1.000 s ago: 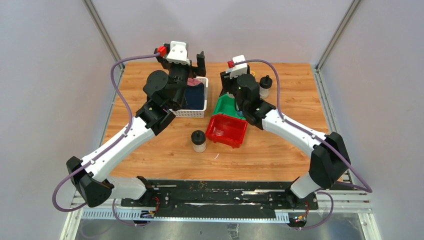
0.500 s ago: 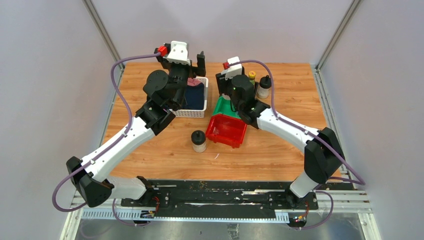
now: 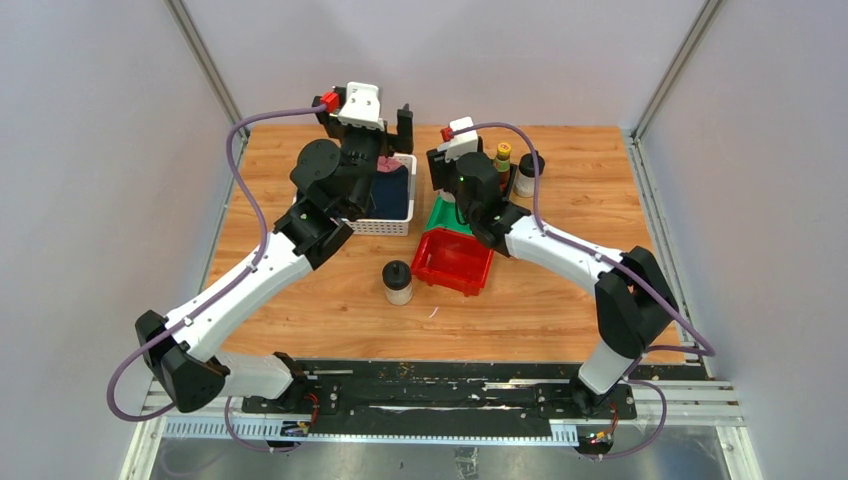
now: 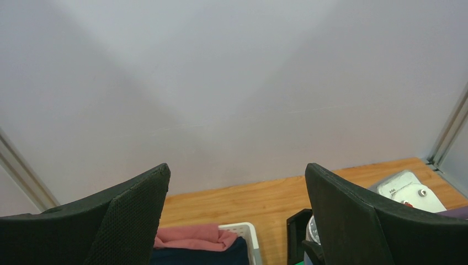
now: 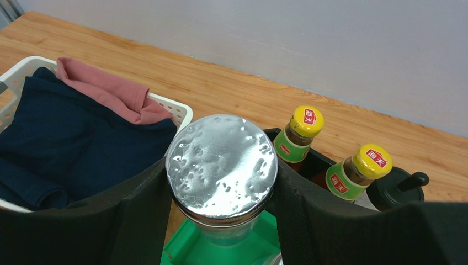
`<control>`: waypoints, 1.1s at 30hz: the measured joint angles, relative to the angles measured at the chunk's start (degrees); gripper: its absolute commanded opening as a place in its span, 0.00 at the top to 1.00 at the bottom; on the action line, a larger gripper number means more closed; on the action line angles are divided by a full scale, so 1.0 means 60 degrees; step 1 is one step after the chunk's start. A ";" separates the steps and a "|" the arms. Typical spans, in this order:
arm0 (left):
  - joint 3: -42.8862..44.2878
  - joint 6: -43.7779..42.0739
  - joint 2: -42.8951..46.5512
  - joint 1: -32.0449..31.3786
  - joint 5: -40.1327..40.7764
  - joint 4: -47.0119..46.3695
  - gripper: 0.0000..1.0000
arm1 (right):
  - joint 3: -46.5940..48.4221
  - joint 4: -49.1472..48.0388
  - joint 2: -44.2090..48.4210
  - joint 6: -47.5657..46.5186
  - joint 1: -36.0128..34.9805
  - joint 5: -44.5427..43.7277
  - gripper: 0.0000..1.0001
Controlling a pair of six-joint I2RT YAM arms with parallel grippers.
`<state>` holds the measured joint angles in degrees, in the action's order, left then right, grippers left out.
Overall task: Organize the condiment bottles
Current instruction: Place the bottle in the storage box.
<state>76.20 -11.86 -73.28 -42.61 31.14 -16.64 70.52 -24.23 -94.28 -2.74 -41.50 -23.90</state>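
While my right gripper [image 5: 223, 185] is clamped on a shaker [image 5: 222, 164], one pad on either side of the clear body just under the silver lid, I judge it a stiff, smooth thing that will not give and could slide if I ease off. The lid overhangs the neck, so gripping right below it seems the safest place, since the rim would catch on my fingers [image 5: 144, 205]. I cannot see how full it is, so I would treat it as moderately heavy, and as breakable, because I cannot tell glass from plastic. It stands upright in my grip, lid to the ceiling and long axis vertical, hanging above the green bin [image 5: 185, 253]. It should go down base first, without tipping. Just behind it two yellow-capped bottles [image 5: 298, 138] stand upright, side by side in a black bin [image 5: 319, 160]. They are slim and tall, so a sideways brush could topple them. A black-lidded jar [image 5: 394, 190] sits beside them on the right. Another jar [image 3: 397, 281] stands alone on the table, near the red bin [image 3: 453, 262]. My left gripper [image 4: 236, 176] holds nothing, its fingers wide apart, raised over the basket [image 3: 380, 226] and facing the back wall.
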 measured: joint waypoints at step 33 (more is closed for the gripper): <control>0.0000 -0.0022 -0.0488 0.0000 -0.0004 0.0004 0.01 | -0.0831 -0.0973 -0.0270 0.0215 0.0000 -0.0109 1.00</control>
<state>76.20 -11.99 -76.20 -42.61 31.11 -16.62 65.54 -30.06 -95.90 -1.45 -41.50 -24.56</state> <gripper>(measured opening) 0.992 0.635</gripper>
